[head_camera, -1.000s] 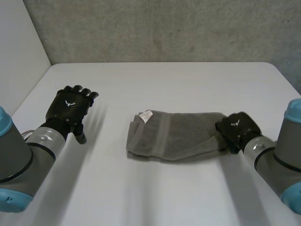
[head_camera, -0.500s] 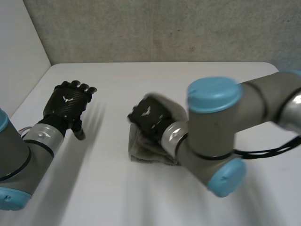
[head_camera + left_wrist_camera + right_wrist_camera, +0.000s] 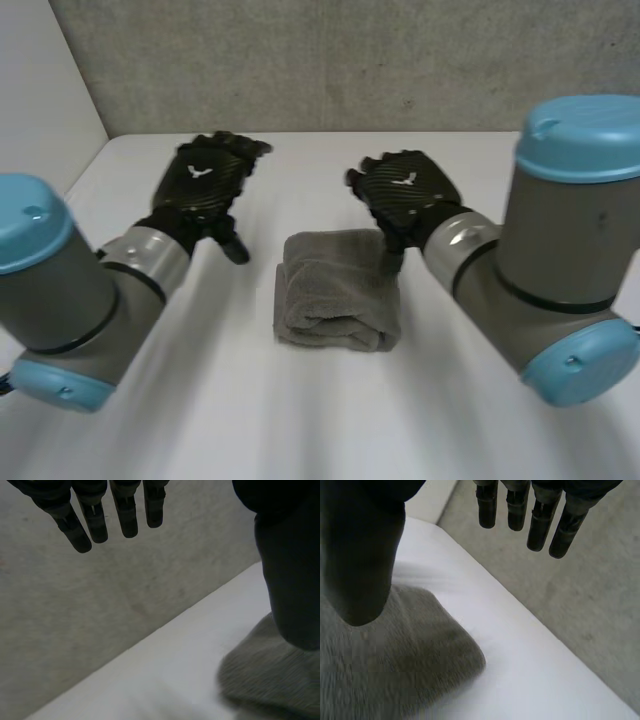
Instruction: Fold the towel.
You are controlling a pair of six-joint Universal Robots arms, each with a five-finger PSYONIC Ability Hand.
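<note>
The grey towel (image 3: 336, 293) lies folded into a thick, compact bundle in the middle of the white table (image 3: 300, 420). My left hand (image 3: 205, 180) hovers to its far left, fingers straight, holding nothing. Just behind the towel's far right corner hovers my right hand (image 3: 405, 188), also open and empty. In the left wrist view the left hand (image 3: 95, 515) has straight fingers, and a corner of the towel (image 3: 270, 680) lies beside its thumb. In the right wrist view the right hand (image 3: 520, 505) is spread open above the table's far edge, with the towel (image 3: 395, 660) below its thumb.
A grey wall (image 3: 330, 60) runs along the table's far edge, and a pale wall (image 3: 40, 100) stands at the left. Both forearms reach in over the near part of the table on either side of the towel.
My right hand swept the towel's right end over to the left, making a shorter, thicker bundle, then let go and lifted behind it. My left hand moved farther in towards the middle.
</note>
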